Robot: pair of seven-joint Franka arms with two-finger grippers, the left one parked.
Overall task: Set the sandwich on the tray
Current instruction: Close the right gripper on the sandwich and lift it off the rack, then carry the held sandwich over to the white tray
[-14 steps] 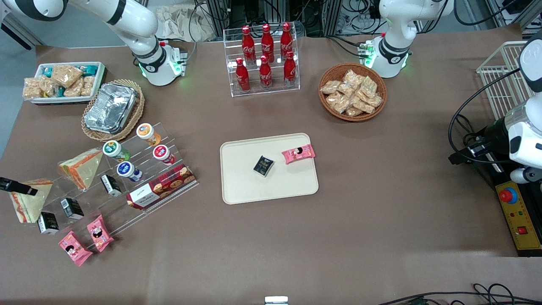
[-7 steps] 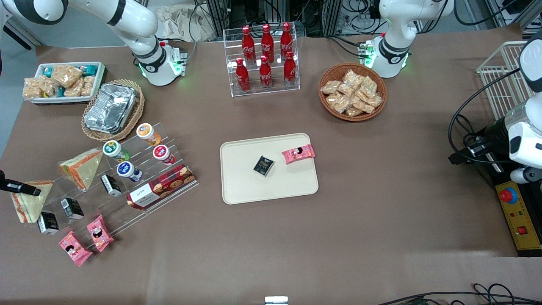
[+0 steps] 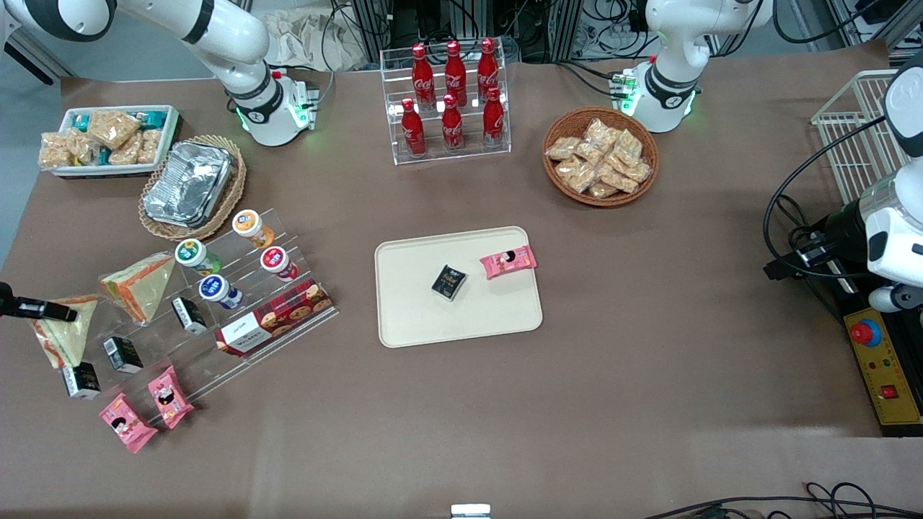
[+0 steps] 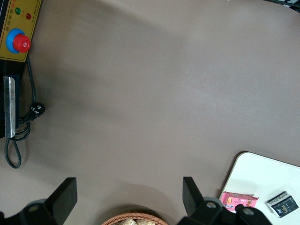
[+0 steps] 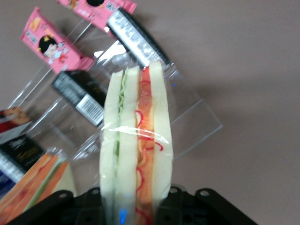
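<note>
At the working arm's end of the worktop, my gripper pinches the sandwich by its wide end, point hanging down. Tray lies well apart, toward the parked arm's end.

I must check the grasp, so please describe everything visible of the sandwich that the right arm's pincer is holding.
The sandwich is a triangular wedge in clear, shiny wrap. Its cut edge shows pale white bread slices with thin green, orange and red filling between them. The pincer is shut on it, its dark fingers pressing the bread faces at one end. In the front view the wedge hangs tilted at the clear acrylic display stand, toward the working arm's end of the table, beside a second sandwich wedge. It is far from the tray.
</note>
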